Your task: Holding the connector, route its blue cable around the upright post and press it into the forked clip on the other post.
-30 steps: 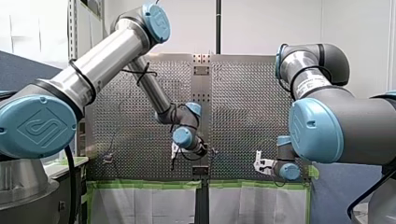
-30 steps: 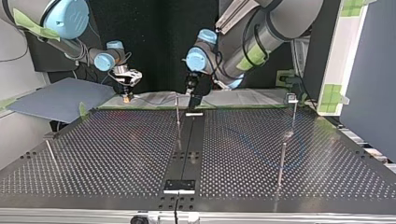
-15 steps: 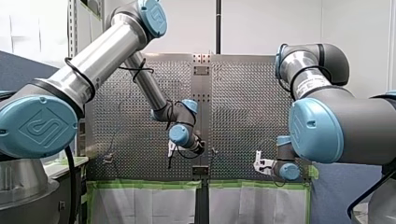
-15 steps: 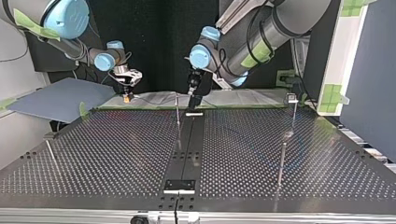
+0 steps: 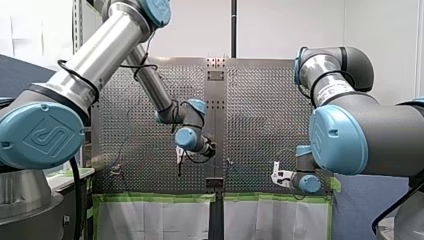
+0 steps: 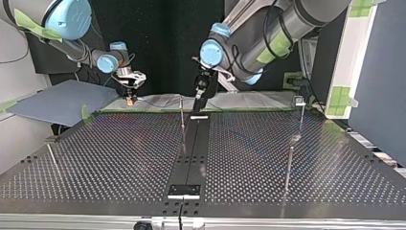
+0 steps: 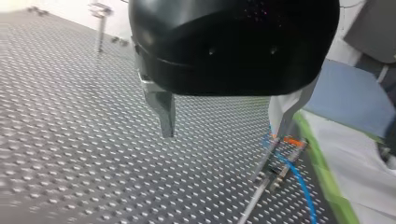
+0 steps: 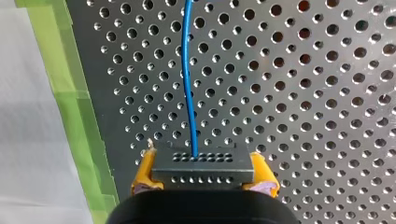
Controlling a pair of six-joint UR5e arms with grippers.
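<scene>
In the right wrist view my right gripper (image 8: pixel 203 173) is shut on the dark connector (image 8: pixel 203 163), clamped between its yellow pads (image 8: pixel 144 171). The blue cable (image 8: pixel 187 79) runs from the connector straight ahead over the perforated table. My left gripper (image 7: pixel 224 133) is open above the table with nothing between its metal fingers (image 7: pixel 164 112). Beside one of those fingers stands a thin post (image 7: pixel 264 168) with the blue cable (image 7: pixel 299 182) passing it. In the top view my left gripper (image 6: pixel 198 97) hangs near the middle post (image 6: pixel 182 112), and my right gripper (image 6: pixel 129 96) is at the far left edge.
More thin posts stand on the table: one with a small clip on top (image 6: pixel 299 101) at the top view's right, one nearer (image 6: pixel 288 167), and one at the left (image 6: pixel 50 155). Green tape (image 8: pixel 74 93) lines the table's edge. A blue-grey board (image 6: pixel 62 100) lies beyond it.
My left arm has swung its gripper to the front view's left and a little higher, turning the wrist. My right arm and the connector have stayed still.
</scene>
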